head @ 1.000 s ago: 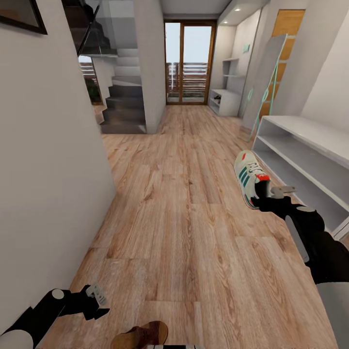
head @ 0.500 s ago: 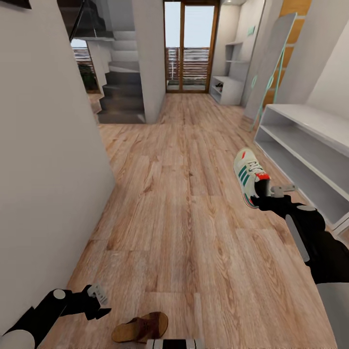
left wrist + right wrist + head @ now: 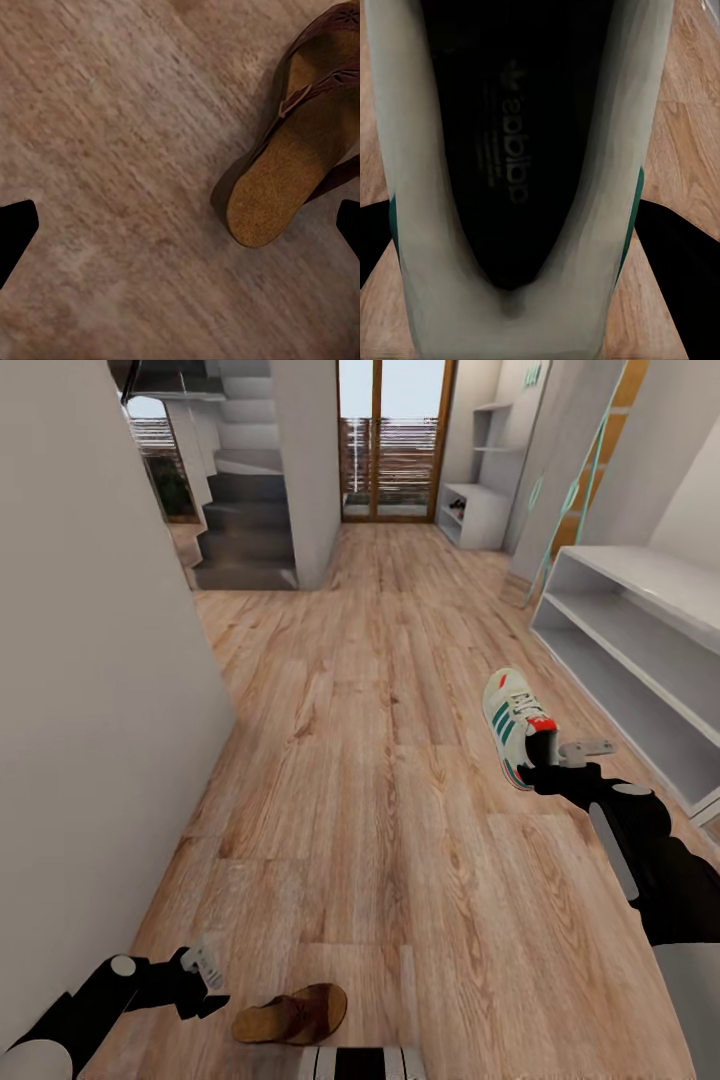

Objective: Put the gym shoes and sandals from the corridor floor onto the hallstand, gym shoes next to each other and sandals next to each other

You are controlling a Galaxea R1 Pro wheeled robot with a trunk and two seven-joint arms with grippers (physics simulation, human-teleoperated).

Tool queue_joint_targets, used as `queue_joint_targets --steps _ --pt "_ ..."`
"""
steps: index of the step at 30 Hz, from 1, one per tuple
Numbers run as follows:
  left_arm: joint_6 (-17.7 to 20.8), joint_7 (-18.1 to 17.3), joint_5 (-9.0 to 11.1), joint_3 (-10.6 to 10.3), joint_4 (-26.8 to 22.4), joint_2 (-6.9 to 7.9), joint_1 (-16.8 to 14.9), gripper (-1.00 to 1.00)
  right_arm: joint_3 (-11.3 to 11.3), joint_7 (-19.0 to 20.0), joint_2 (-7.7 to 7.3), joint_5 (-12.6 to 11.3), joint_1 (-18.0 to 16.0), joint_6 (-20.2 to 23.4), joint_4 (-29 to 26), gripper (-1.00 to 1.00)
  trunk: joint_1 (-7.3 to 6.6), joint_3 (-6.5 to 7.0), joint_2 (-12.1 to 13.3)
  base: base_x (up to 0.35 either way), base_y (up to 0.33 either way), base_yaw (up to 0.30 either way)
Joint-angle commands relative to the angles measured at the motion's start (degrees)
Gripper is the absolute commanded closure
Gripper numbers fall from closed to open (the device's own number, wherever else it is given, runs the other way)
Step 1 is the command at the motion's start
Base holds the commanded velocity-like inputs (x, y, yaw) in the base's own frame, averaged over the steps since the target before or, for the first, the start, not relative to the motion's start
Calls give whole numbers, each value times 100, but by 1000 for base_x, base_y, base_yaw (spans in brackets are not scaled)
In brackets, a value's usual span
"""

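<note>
A white gym shoe (image 3: 512, 722) with green stripes and a red-orange tongue hangs above the corridor floor (image 3: 380, 780), my right gripper (image 3: 548, 762) shut on its heel end. In the right wrist view the gym shoe (image 3: 521, 150) shows its dark insole between my black fingers (image 3: 679, 259). One brown sandal (image 3: 291, 1015) lies on the floor near my base, just right of my open left gripper (image 3: 203, 972). In the left wrist view the sandal (image 3: 296, 161) lies off to one side of the open gripper (image 3: 180, 225). The light-grey hallstand (image 3: 640, 645) stands along the right wall, beside the held shoe.
A white wall (image 3: 90, 690) runs close along the left. Stairs (image 3: 245, 525) and a glass door (image 3: 390, 445) lie at the corridor's far end. A tall mirror (image 3: 570, 470) leans on the right wall beyond the hallstand, with another grey shelf unit (image 3: 470, 510) farther back.
The whole view has shifted: the far door and stairs sit higher in the picture and the sandal shows in full. Both grippers keep their places, the right still holding the shoe.
</note>
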Motion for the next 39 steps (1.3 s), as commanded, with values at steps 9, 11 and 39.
queue_joint_targets --steps 9,11,39 --pt "24 -27 -35 14 -84 -18 -26 -100 -7 -14 -8 -49 -4 33 -12 100 16 -241 -12 0 0 0" --pt "40 -29 -35 14 -90 -27 -51 -100 -8 -14 -9 -49 -4 35 -13 100 16 -259 -12 0 0 0" --pt "402 -281 -820 -87 -132 -435 -390 -100 -17 -14 -17 -35 -4 44 -6 100 34 -491 -21 0 0 0"
